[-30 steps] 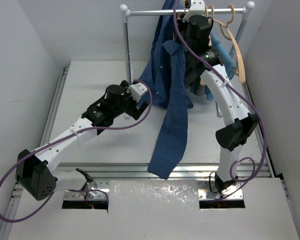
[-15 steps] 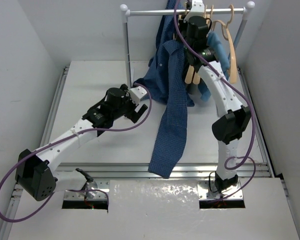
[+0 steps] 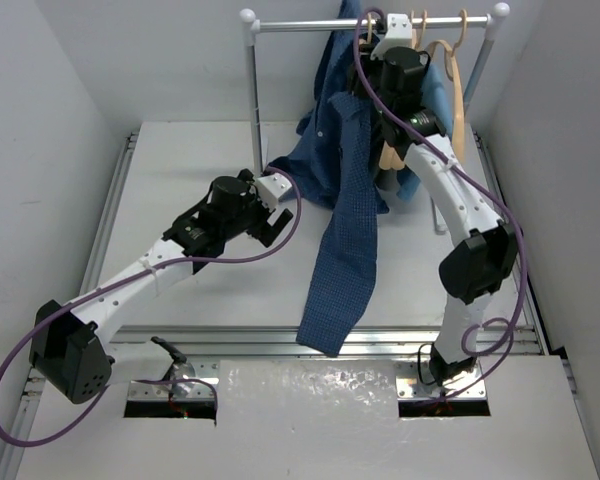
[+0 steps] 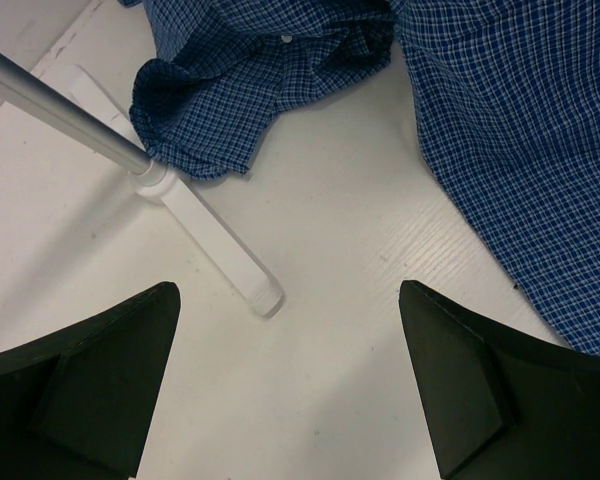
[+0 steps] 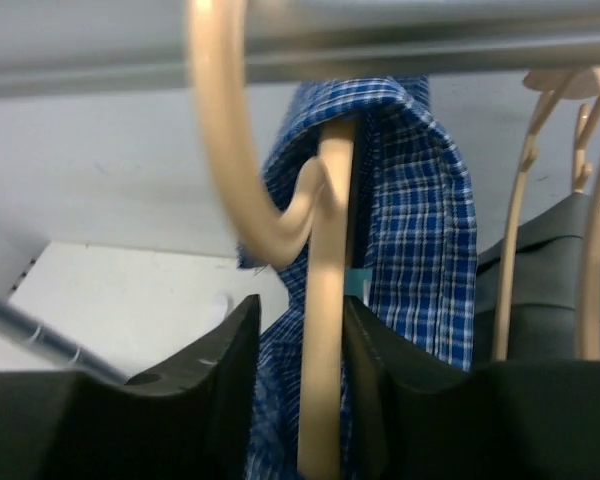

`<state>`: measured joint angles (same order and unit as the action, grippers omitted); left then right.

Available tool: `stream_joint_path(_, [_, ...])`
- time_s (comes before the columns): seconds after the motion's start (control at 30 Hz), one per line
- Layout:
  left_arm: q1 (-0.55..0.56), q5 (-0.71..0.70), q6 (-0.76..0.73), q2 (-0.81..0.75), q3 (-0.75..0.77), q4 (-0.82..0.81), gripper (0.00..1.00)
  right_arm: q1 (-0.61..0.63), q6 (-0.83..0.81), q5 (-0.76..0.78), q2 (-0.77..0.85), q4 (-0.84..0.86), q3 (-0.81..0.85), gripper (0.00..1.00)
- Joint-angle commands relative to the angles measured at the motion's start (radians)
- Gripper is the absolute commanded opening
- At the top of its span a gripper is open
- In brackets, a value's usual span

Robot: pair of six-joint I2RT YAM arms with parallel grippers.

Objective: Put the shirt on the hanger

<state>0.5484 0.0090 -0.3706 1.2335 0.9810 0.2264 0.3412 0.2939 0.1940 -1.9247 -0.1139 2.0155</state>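
Hanging from the rail (image 3: 310, 24) at the far side of the counter (image 3: 180, 170), the shirt (image 3: 345, 230) is seen with its collar end up at the rail. A bunched part lies beside the rack foot (image 4: 220, 250), and a long panel runs toward the near edge. That panel lies flat on the counter.

The right gripper (image 5: 302, 320) is raised to the rail. The hanger (image 5: 325, 300) is seen upright between its fingers (image 5: 230, 370), with its hook curled over the rail just above. The right finger is set against the stem, and a strip of checked cloth shows in the gap on the other side. The gripper is therefore taken as loosely parted around the hanger, not clamped on it. The shirt is draped over the hanger's neck, directly behind the stem and very close to the gripper. More hangers (image 3: 461, 90) are hung on the rail to the right, with a dark garment (image 5: 550, 270) below them.

The left gripper (image 4: 287, 295) is held low over bare counter, spread wide with nothing between its fingers. The shirt is ahead of it, apart from both fingers, with the bunched part to the front left and the panel to the front right. The rack's pole (image 4: 50, 110) is seen at its left.
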Motion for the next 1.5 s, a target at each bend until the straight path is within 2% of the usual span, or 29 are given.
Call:
stream_joint_path(0.0, [-0.011,0.012,0.001,-0.037,0.001,-0.018,0.90,-0.005,-0.018,-0.062,0.131,0.054,-0.050,0.39])
stream_joint_path(0.03, [-0.010,0.017,0.001,-0.039,0.001,-0.013,0.90,-0.005,-0.025,-0.074,0.153,0.056,-0.085,0.45])
stream_joint_path(0.17, [-0.010,0.046,0.006,-0.040,0.002,0.013,0.90,-0.001,-0.050,-0.169,0.277,0.065,-0.190,0.55])
stream_joint_path(0.37, [-0.011,0.034,0.012,-0.048,0.015,0.031,0.90,0.019,-0.081,-0.241,0.478,0.109,-0.377,0.64])
stream_joint_path(0.47, [-0.011,-0.010,-0.004,-0.068,0.015,0.053,0.90,0.024,-0.075,-0.330,0.568,0.077,-0.464,0.67])
stream_joint_path(0.57, [-0.021,-0.099,-0.042,-0.103,-0.025,0.059,0.91,0.027,-0.088,-0.516,0.657,0.027,-0.604,0.70])
stream_joint_path(0.6, [-0.028,-0.113,-0.060,-0.121,-0.054,0.057,0.92,0.027,-0.107,-0.628,0.680,0.023,-0.700,0.70])
stream_joint_path(0.63, [-0.047,-0.121,-0.068,-0.129,-0.067,0.054,0.92,0.030,-0.111,-0.668,0.705,0.026,-0.754,0.70])
stream_joint_path(0.8, [-0.132,-0.093,-0.090,-0.164,-0.111,0.103,0.92,0.039,-0.085,-0.689,0.845,0.062,-1.079,0.66])
stream_joint_path(0.93, [-0.208,-0.081,-0.097,-0.180,-0.180,0.106,0.92,0.053,-0.088,-0.740,0.897,0.051,-1.231,0.60])
stream_joint_path(1.0, [-0.226,-0.095,-0.096,-0.193,-0.223,0.108,0.92,0.055,-0.098,-0.728,0.908,0.019,-1.293,0.59])
stream_joint_path(1.1, [-0.228,-0.089,-0.090,-0.230,-0.287,0.114,0.91,0.055,-0.085,-0.624,0.911,-0.046,-1.381,0.64])
stream_joint_path(1.17, [-0.229,-0.086,-0.100,-0.250,-0.324,0.113,0.91,0.053,-0.056,-0.480,0.897,-0.072,-1.426,0.73])
stream_joint_path(1.3, [-0.235,-0.162,-0.117,-0.288,-0.479,0.048,0.92,0.048,0.115,-0.218,0.862,-0.124,-1.518,0.87])
stream_joint_path(1.37, [-0.243,-0.205,-0.131,-0.292,-0.559,0.004,0.92,0.038,0.155,-0.127,0.880,-0.075,-1.595,0.94])
stream_joint_path(1.47, [-0.255,-0.242,-0.126,-0.299,-0.623,-0.050,0.92,0.025,0.172,-0.058,0.924,-0.047,-1.652,0.98])
